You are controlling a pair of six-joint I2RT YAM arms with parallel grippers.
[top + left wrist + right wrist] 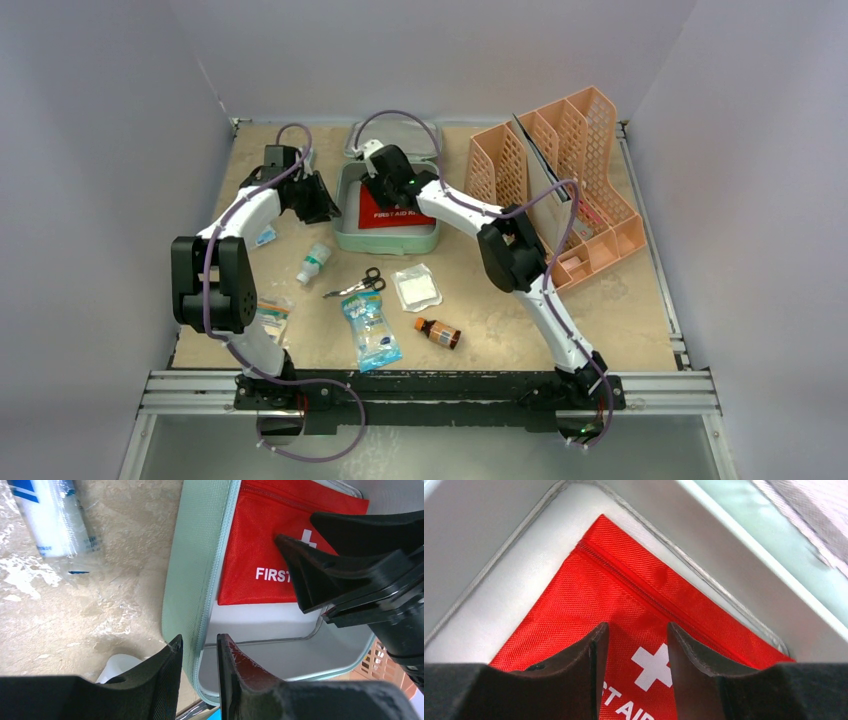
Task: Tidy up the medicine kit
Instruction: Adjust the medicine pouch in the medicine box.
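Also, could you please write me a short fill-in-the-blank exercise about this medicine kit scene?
1. The pouch lying in the medicine kit is ____ in colour.
2. The left gripper pinches the kit's wall; the right gripper frames the pouch's white ____ symbol.
3. The scissors lie ____ the kit, on the table.
Missing words: red; cross; outside.

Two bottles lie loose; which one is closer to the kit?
The pale bottle, off the near-left corner of the mint-green kit, beside the scissors. The brown orange-capped bottle lies clearly farther away.
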